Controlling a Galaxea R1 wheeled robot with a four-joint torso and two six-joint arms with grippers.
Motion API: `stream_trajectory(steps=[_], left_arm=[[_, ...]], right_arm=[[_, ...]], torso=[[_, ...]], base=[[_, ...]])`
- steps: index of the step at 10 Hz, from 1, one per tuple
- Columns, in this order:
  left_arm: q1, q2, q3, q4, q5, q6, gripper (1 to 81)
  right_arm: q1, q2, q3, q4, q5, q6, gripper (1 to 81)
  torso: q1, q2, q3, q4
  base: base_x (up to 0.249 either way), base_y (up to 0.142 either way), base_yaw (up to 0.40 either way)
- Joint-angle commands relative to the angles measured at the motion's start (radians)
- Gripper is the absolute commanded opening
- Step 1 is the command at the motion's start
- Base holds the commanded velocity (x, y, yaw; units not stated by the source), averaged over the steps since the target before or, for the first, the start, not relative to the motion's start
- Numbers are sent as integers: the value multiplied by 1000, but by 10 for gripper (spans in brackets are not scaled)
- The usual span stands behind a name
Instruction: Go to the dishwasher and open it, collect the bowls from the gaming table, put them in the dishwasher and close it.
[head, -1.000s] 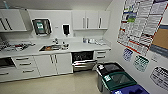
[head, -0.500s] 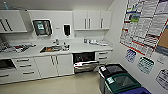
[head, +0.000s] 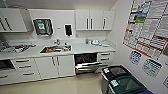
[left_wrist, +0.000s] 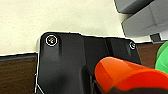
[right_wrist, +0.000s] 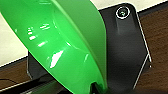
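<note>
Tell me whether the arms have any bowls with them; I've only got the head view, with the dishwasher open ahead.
Observer: The right wrist view has a green bowl right up at the camera, off the floor. I can't see the grip itself.
Operator: And the left?
Observer: An orange bowl sits just as close in the left wrist view.
Operator: What's under them?
Observer: Cream floor, meeting a dark brown strip.

Office kitchenette: white cabinets (head: 94, 20), sink (head: 55, 49), open dishwasher (head: 86, 62), recycling bins (head: 122, 81), wall posters (head: 150, 25).
</note>
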Motion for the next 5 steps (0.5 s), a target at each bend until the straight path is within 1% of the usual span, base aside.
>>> stream_trajectory(steps=[1, 3, 5], left_arm=[[-39, -15, 1, 5, 30, 1, 10], [-39, -15, 0, 5, 30, 1, 10], [-39, -14, 0, 3, 30, 1, 10]], right_arm=[[36, 7, 8, -14, -58, -6, 10], [36, 7, 8, -14, -58, -6, 10], [36, 7, 8, -14, -58, -6, 10]], torso=[[0, 0, 0, 0], [0, 0, 0, 0], [-2, -1, 0, 0]], base=[[98, 81, 0], [110, 80, 0], [145, 65, 0]])
